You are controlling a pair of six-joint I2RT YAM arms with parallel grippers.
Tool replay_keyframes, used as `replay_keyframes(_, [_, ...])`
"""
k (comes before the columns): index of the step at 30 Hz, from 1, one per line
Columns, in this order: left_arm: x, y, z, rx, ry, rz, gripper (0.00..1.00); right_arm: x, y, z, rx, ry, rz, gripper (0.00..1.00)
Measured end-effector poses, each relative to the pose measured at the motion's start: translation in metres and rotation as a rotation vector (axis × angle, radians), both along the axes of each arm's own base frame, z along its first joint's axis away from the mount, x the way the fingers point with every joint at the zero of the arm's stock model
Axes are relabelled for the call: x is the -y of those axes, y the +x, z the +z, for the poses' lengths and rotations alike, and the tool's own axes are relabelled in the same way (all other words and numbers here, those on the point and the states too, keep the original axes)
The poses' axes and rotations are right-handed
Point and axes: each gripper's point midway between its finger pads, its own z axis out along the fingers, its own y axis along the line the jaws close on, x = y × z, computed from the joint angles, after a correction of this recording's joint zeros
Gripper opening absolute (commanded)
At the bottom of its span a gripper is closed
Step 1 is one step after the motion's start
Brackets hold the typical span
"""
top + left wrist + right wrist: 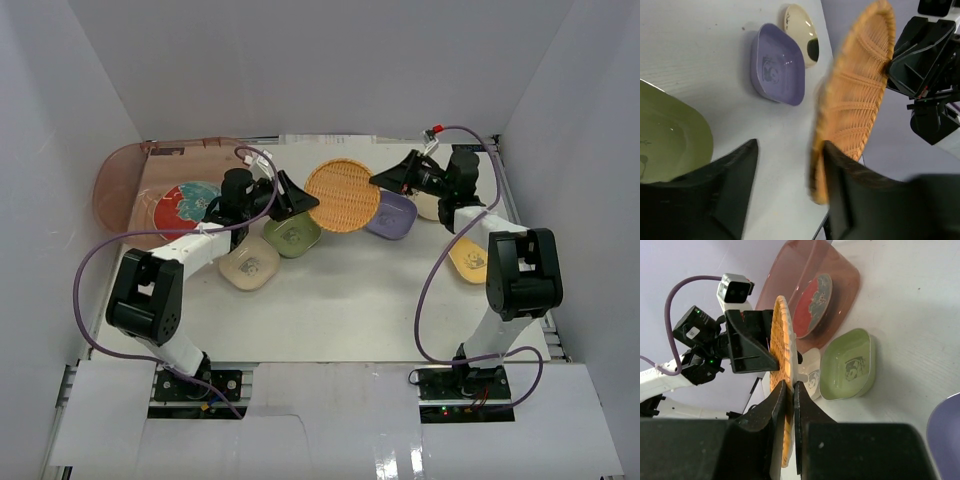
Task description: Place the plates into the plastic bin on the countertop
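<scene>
the plastic bin (118, 188) is the biggest thing on the desk (350, 310). it sits beyond the left claw (305, 202) on its outer side, well away from the right claw (378, 181). one red-and-teal floral plate (186, 205) lies in it.

i read this step as a mid-air handover. the orange woven plate (342, 196) hangs on edge between the two claws, clear of the desk. my right claw is pinched tight on the near rim (the right wrist view shows both fingers pressed to the weave, no gap). the left claw is spread wide. the far rim sits inside its gap, close against one finger (850, 200) and apart from the other, so it grips nothing yet.

next, i judge, the left has to close on that rim before the right lets go, then carry the plate over to the bin. letting go early would drop it onto the dishes below.

the plate itself is round, shallow and ribbed like basketwork. it is likely light and a bit slippery at its thin rim.

smaller dishes wait on the desk: a green one (292, 235) and a beige one (249, 265) just under the left claw, a lavender one (390, 215) below the right claw, and a yellow one (468, 258) back beside the right arm.
</scene>
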Motion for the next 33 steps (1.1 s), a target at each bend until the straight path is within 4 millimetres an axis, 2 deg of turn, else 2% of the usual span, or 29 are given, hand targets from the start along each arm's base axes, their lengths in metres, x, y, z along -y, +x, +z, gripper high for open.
replay_keyframes(3, [0.002,0.001,-0.010,-0.023,0.009,0.000,0.22,-0.007,-0.008,-0.006,-0.013,0.008,0.016,0.08])
replay_keyframes(4, [0.002,0.002,-0.009,-0.019,0.010,0.000,0.03,-0.008,-0.009,-0.009,-0.018,0.008,0.018,0.08])
replay_keyframes(6, [0.005,-0.002,0.002,-0.008,-0.016,-0.029,0.00,-0.004,-0.007,-0.017,-0.034,0.005,-0.013,0.09])
replay_keyframes(7, [0.005,-0.001,0.010,0.011,-0.015,-0.027,0.00,-0.003,-0.007,-0.019,-0.044,0.008,-0.020,0.14])
replay_keyframes(8, [0.004,-0.002,0.014,0.016,-0.010,-0.024,0.00,-0.002,-0.007,-0.019,-0.044,0.013,-0.020,0.22])
replay_keyframes(9, [0.004,-0.003,0.017,0.018,-0.005,-0.020,0.00,-0.002,-0.008,-0.016,-0.037,0.019,-0.019,0.41])
replay_keyframes(11, [0.001,-0.004,0.022,0.030,0.013,-0.004,0.00,-0.005,-0.012,-0.009,-0.034,0.028,-0.009,0.62])
replay_keyframes(12, [-0.002,-0.003,0.026,0.037,0.023,0.010,0.00,-0.007,-0.015,-0.005,-0.028,0.031,0.000,0.75])
replay_keyframes(14, [-0.015,0.000,0.039,0.049,0.041,0.059,0.00,-0.009,-0.023,0.006,-0.004,0.032,0.010,0.85])
replay_keyframes(15, [-0.024,0.004,0.048,0.060,0.046,0.090,0.00,-0.009,-0.027,0.013,0.014,0.031,0.013,0.87])
replay_keyframes(17, [-0.049,0.011,0.066,0.072,0.049,0.167,0.00,-0.007,-0.034,0.027,0.057,0.024,0.005,0.87])
replay_keyframes(19, [-0.097,0.023,0.094,0.110,0.048,0.299,0.00,-0.003,-0.040,0.038,0.097,0.015,-0.013,0.87])
replay_keyframes(21, [-0.156,0.031,0.113,0.125,0.054,0.465,0.00,0.001,-0.045,0.042,0.125,-0.003,-0.033,0.87])
replay_keyframes(23, [-0.219,0.034,0.120,0.121,0.073,0.642,0.00,0.004,-0.047,0.041,0.136,-0.026,-0.058,0.84])
replay_keyframes(24, [-0.248,0.034,0.118,0.107,0.087,0.728,0.00,0.006,-0.046,0.038,0.133,-0.041,-0.073,0.83])
replay_keyframes(26, [-0.292,0.030,0.103,0.059,0.113,0.860,0.00,0.011,-0.044,0.029,0.124,-0.078,-0.111,0.79])
replay_keyframes(28, [-0.320,0.024,0.078,-0.013,0.141,0.945,0.00,0.018,-0.041,0.020,0.109,-0.117,-0.152,0.74])
replay_keyframes(30, [-0.333,0.019,0.047,-0.100,0.177,0.988,0.00,0.027,-0.036,0.013,0.096,-0.153,-0.201,0.70])
replay_keyframes(33, [-0.338,0.019,0.008,-0.214,0.221,0.990,0.00,0.044,-0.028,0.004,0.080,-0.199,-0.270,0.68])
